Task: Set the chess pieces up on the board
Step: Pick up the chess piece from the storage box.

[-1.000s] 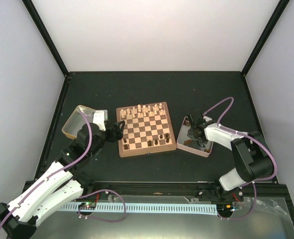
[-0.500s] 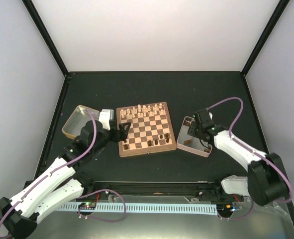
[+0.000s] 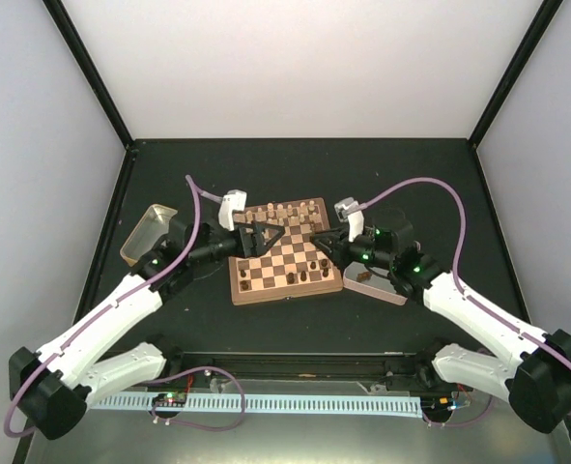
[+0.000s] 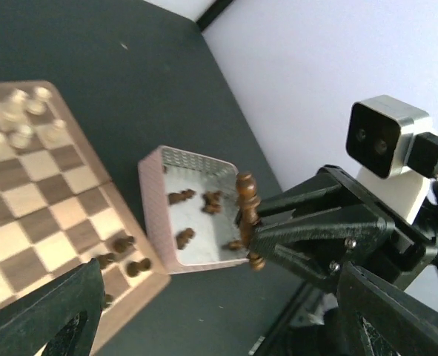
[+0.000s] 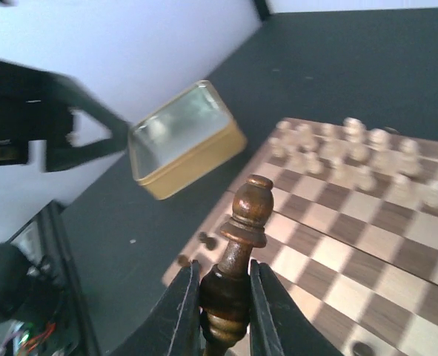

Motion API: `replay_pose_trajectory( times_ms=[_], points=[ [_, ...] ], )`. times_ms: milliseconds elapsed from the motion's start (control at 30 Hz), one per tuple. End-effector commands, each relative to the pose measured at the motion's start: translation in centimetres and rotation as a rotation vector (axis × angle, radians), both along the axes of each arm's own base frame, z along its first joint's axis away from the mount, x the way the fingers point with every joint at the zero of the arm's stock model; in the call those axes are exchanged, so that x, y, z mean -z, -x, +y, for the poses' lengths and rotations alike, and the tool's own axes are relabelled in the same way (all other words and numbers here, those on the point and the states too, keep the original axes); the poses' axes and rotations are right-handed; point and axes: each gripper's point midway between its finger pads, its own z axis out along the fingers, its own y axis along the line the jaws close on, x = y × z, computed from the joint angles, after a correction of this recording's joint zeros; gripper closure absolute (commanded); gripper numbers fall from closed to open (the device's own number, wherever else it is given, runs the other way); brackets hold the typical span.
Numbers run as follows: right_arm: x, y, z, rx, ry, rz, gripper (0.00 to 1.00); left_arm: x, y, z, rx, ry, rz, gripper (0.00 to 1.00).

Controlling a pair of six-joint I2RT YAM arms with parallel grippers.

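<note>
right gripper [image 5: 224,295] clamps dark piece [image 5: 242,222] by its base, left gripper [image 3: 264,234] gapes empty; keep it upright, centre on board [image 5: 330,259] square

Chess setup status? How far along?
Roughly past halfway. Done: the pale pieces stand along the board's far rows, and a few dark chessmen stand at its near side. In hand: the right claw grips a dark piece above the board; the left claw is open, holding nothing. Left: several loose pieces lie in the pink tray.
</note>
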Motion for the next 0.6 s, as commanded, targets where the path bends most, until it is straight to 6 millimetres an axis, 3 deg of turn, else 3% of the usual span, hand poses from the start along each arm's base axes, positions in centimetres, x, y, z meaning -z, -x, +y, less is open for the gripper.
replay_pose_trajectory(
  times_ms=[0,200,567],
  points=[
    [-4.4,3.0,3.3,-0.264,-0.094,-0.174,0.92,-3.2,1.5,-2.6,0.178,0.168,0.035,0.13],
    [-4.8,5.1,5.4,-0.408,-0.088,-0.209,0.92,-2.4,1.2,-3.3,0.224,0.186,0.093,0.21],
    [-5.3,5.2,6.3,-0.439,-0.096,-0.208,0.91,-1.0,1.9,-4.0,0.328,0.190,0.156,0.64]
  ],
)
